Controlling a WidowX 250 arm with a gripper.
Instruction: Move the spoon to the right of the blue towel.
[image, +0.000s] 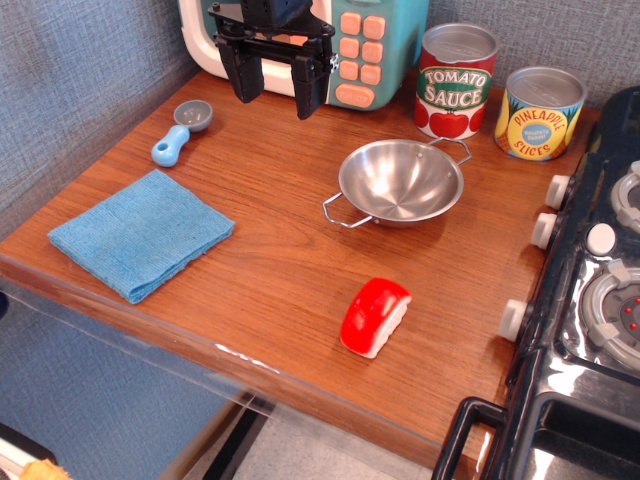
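Observation:
The spoon (180, 131) lies on the wooden table near the back left, its light-blue handle pointing front-left and its grey bowl toward the back. The blue towel (141, 232) lies flat at the front left, just in front of the spoon. My gripper (276, 88) hangs at the back centre, in front of the toy microwave, to the right of the spoon and above the table. Its two black fingers are spread apart and hold nothing.
A two-handled steel bowl (400, 182) sits mid-table. A red and white toy piece (375, 316) lies near the front. A tomato sauce can (455, 81) and a pineapple can (540, 113) stand at the back right. A toy microwave (375, 50) is behind the gripper. A toy stove (590, 300) borders the right.

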